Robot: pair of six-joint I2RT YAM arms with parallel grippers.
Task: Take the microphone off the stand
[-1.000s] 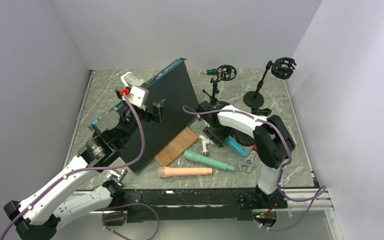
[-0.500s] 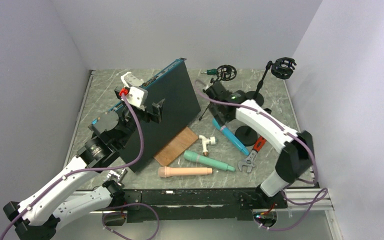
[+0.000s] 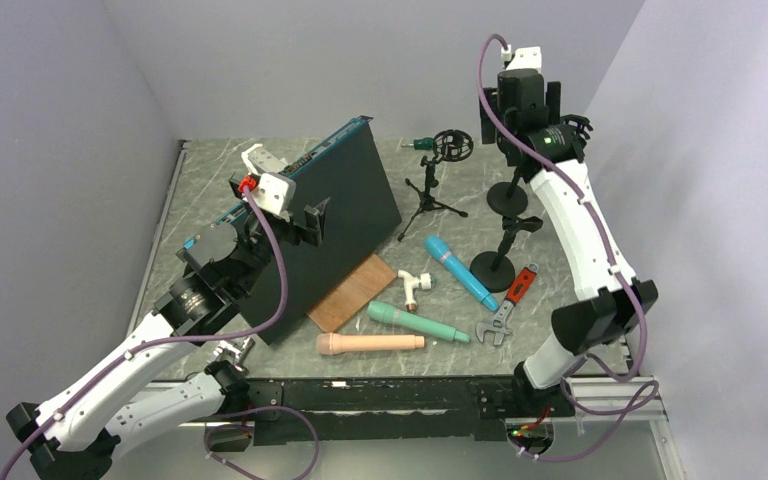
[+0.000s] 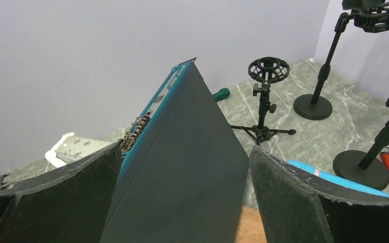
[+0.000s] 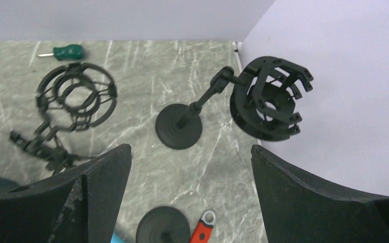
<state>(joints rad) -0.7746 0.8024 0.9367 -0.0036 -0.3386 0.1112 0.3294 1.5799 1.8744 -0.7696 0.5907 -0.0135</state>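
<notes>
A blue microphone (image 3: 458, 272) lies flat on the marble table, just left of a short black stand (image 3: 496, 262) whose clip (image 3: 522, 225) is empty. It also shows in the left wrist view (image 4: 329, 177). My right gripper (image 3: 527, 100) is raised high at the back right, open and empty (image 5: 191, 149), above a round-base stand with an empty shock mount (image 5: 268, 98). My left gripper (image 3: 295, 222) is open, with its jaws empty in front of a dark upright panel (image 4: 182, 167).
A tripod stand with an empty shock mount (image 3: 450, 146) stands at the back, a green screwdriver (image 3: 422, 144) beside it. A green microphone (image 3: 418, 322), a beige microphone (image 3: 370, 343), a white pipe fitting (image 3: 415, 287), a wooden board (image 3: 352, 292) and a red-handled wrench (image 3: 508, 305) lie in front.
My right arm has left the short stand and the blue microphone, rising up and back to above the far right stand. The blue microphone now lies on the table. The left arm has not moved.
</notes>
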